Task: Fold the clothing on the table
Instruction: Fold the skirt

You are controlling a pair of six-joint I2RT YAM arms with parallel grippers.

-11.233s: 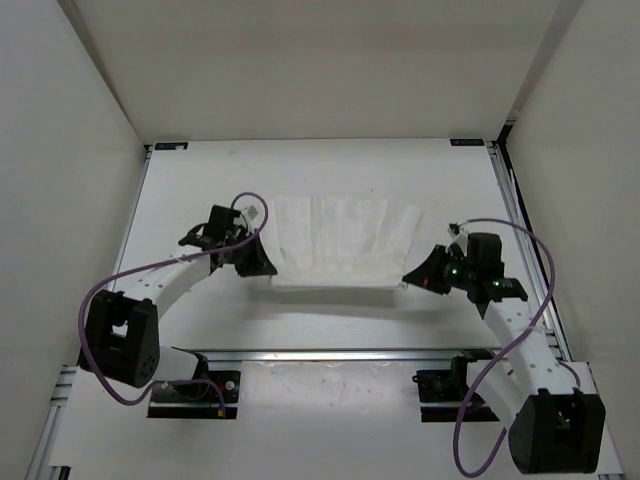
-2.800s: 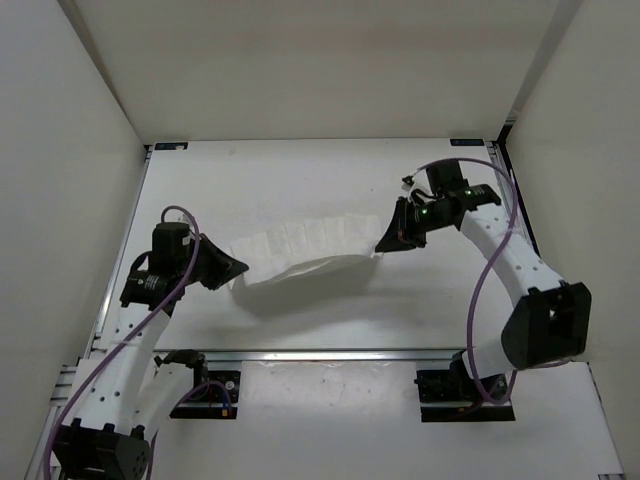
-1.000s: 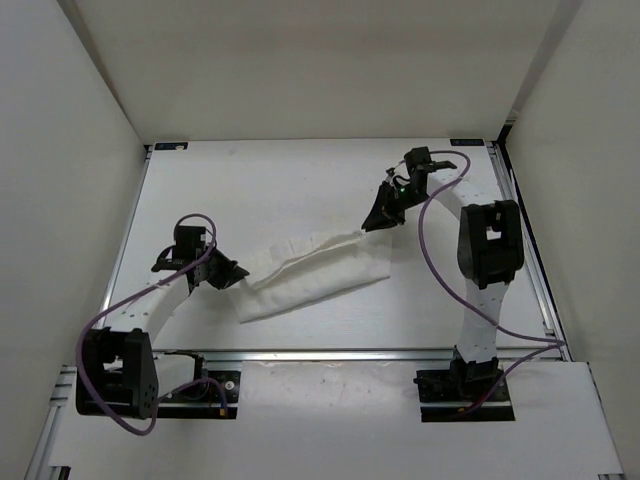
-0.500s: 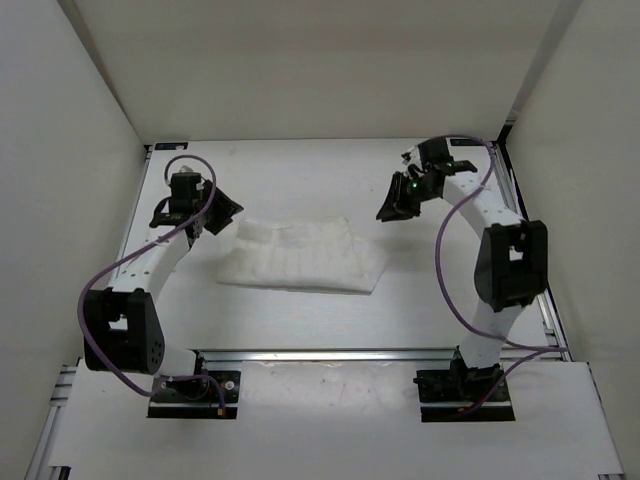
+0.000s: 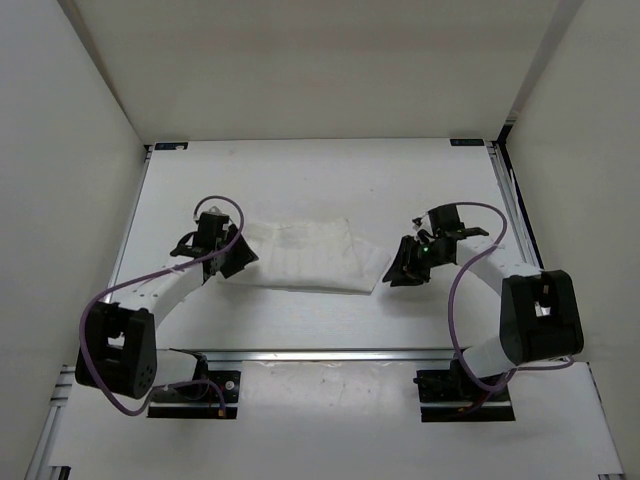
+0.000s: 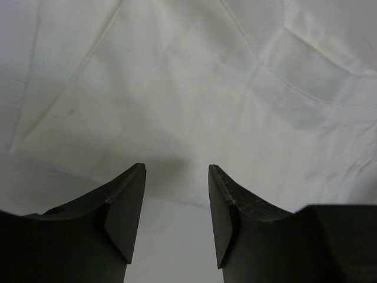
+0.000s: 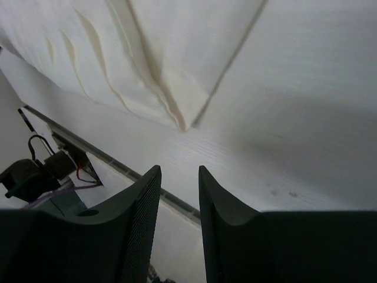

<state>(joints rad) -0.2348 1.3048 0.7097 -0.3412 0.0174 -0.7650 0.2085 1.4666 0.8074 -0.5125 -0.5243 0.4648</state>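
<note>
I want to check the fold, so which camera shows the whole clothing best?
Top external: it shows nearly the whole clothing flat on the table. Left wrist shows only creased fabric close up; right wrist only one corner.

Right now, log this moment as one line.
clothing: layered rectangle flat on table | left end effector: open, empty, at left edge | right end effector: open, empty, off right corner

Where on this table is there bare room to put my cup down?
The widest bare stretch of the table lies between the clothing and the back wall. A narrower strip runs between the clothing and the near rail. Crowded: both ends of the clothing, at the left gripper and right gripper.
</note>
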